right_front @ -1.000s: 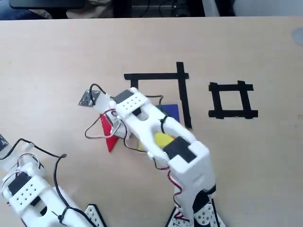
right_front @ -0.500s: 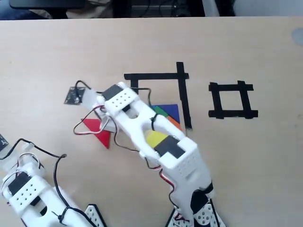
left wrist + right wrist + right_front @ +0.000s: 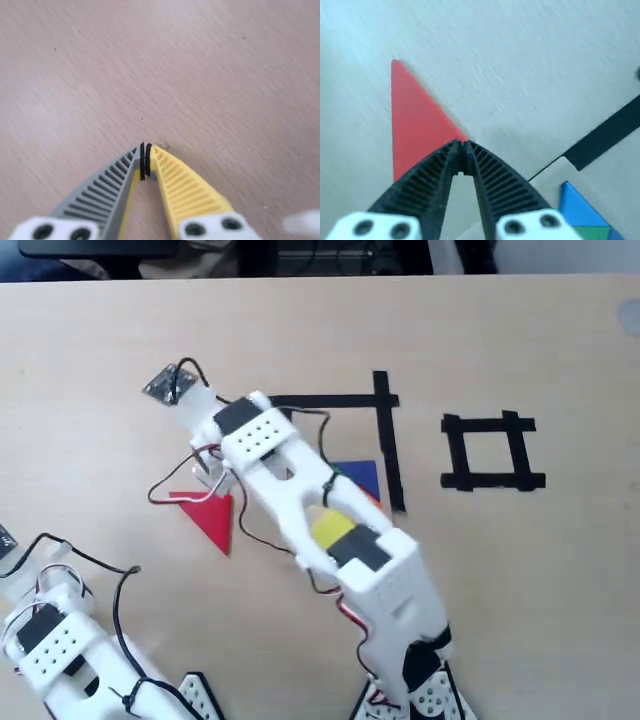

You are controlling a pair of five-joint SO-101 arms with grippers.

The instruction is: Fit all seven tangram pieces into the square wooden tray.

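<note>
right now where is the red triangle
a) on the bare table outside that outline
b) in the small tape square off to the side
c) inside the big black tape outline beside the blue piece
a: the red triangle lies flat on the table outside the black tape outline and apart from the blue piece, with the shut right gripper at its edge.
</note>
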